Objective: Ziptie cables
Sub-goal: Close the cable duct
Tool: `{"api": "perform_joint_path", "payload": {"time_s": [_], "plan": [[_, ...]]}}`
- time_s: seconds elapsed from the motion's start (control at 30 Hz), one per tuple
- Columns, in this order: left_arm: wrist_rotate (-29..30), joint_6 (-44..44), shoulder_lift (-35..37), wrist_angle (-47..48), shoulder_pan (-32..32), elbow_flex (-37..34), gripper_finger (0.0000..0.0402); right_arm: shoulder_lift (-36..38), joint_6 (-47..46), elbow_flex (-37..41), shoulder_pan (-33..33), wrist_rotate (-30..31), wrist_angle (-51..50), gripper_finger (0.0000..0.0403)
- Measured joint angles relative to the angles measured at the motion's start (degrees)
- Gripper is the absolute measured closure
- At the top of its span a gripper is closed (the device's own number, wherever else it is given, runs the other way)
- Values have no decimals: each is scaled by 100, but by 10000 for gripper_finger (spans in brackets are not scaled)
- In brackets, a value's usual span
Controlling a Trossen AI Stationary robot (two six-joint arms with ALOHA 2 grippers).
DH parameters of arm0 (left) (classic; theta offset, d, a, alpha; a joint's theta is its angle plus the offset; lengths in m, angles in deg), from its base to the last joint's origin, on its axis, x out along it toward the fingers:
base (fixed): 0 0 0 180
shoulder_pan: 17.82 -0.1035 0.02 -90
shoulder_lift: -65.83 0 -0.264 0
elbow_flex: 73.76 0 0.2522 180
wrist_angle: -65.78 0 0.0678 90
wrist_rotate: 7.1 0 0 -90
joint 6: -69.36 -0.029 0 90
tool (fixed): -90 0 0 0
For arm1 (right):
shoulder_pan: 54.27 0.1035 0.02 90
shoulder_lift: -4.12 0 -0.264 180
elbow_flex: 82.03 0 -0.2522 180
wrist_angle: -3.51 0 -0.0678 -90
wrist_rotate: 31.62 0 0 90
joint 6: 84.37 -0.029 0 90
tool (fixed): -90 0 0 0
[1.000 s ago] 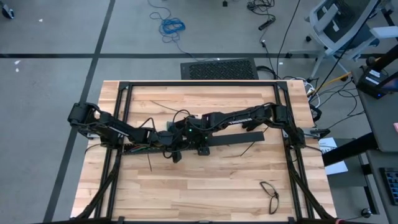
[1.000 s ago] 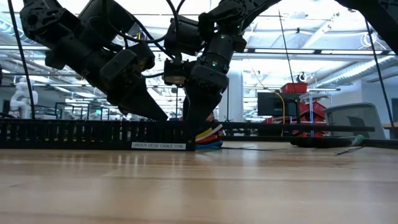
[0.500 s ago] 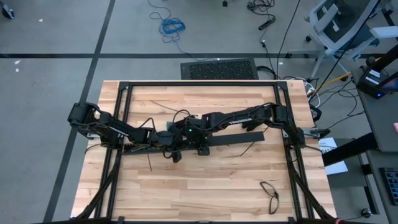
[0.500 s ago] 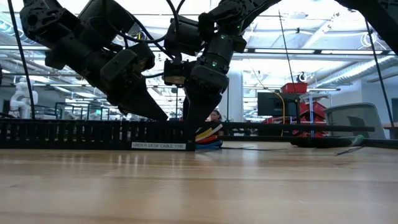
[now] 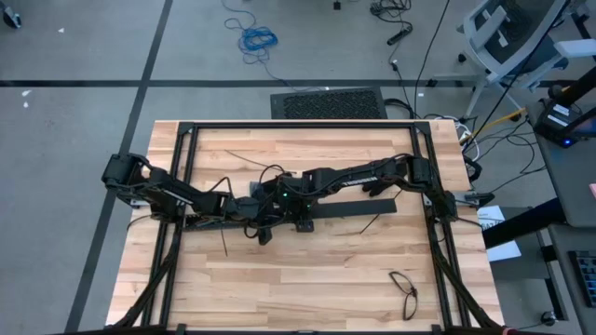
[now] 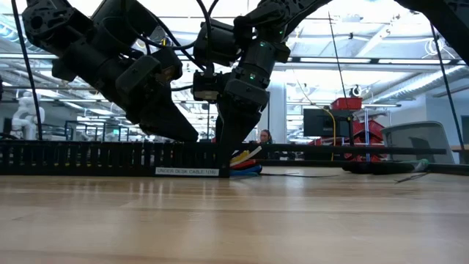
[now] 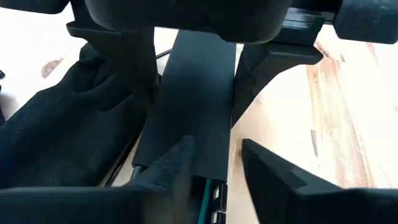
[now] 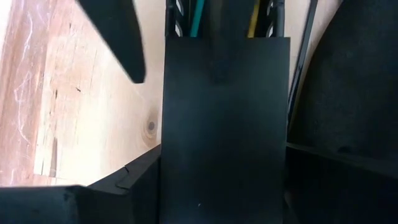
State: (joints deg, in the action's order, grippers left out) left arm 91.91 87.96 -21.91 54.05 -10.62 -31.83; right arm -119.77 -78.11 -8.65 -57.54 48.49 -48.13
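A long black slotted bar point(image 6: 88, 158) lies across the table's middle. The cables run inside it: green point(image 8: 196, 15) and yellow point(image 8: 252, 25) ones show, and coloured ends point(image 6: 246, 161) stick out of its right end. A flat black cover strip point(image 7: 199, 106) lies along the bar's top. My right gripper point(image 5: 300, 218) comes steeply down on this strip and is shut on it. My left gripper point(image 7: 217, 168) stands just to the left point(image 5: 258, 223), slanting down over the strip's end. Its fingers are apart, with the bar's edge between them. My right gripper pinches the cover strip by its two long edges point(image 8: 166, 162) between its two fingers point(image 8: 134, 183), which lie across the strip and point steeply down. The strip stays level, and its right part point(image 6: 330, 151) juts past the bar's end, above the table. My left gripper: I cannot tell whether its fingers point(image 7: 273, 177) touch the strip or the bar.
Thin black strips lie loose on the wood point(image 5: 223, 244) point(image 5: 372, 223). A small black loop point(image 5: 402, 285) lies at the near right. The black frame rails point(image 5: 298, 125) border the table. Bare wood stretches along the near side.
In the low view my left gripper's outline has widened a little, so its fingers have come apart. Both arms have kept their places, and the bar and strip have not shifted.
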Motion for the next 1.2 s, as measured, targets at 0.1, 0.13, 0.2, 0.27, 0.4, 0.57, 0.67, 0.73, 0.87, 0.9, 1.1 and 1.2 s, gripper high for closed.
{"api": "perform_joint_path", "payload": {"time_s": [0.1, 0.13, 0.2, 0.27, 0.4, 0.57, 0.67, 0.73, 0.87, 0.9, 1.1, 1.2], "plan": [[2, -5, 2, 0, 0, 0, 236, -2, -2, 0, 0, -3, -1, 147], [2, -5, 3, 0, 0, 0, 228, -2, 0, 0, -2, -4, -1, 147], [2, -3, 34, 16, 0, 0, 218, -2, 0, 0, -2, -6, -1, 147], [2, -3, 64, 28, 0, -1, 212, -2, 0, 0, -2, -10, -1, 147], [16, -1, 173, 107, -7, -14, 210, -2, -2, 0, -2, -24, -4, 147], [31, 1, 238, 183, -9, -20, 210, -2, 0, 0, -2, -42, -10, 147], [31, -2, 282, 277, -9, -20, 210, -2, 0, 0, -2, -42, -10, 147], [33, -1, 416, 491, -11, -20, 210, -2, 0, 0, -2, -42, -10, 147], [52, -1, 823, 1073, -17, -22, 210, -2, 3, 0, -2, -56, -26, 147], [51, -4, 950, 1240, -17, -22, 210, -2, 21, 0, -2, -55, -28, 147], [50, -387, 1467, 1768, -15, -21, 210, -2, 36, 0, -2, -51, -25, 147], [46, -403, 1451, 1826, -13, -11, 210, -2, 40, 0, -2, -55, -25, 147]]}}
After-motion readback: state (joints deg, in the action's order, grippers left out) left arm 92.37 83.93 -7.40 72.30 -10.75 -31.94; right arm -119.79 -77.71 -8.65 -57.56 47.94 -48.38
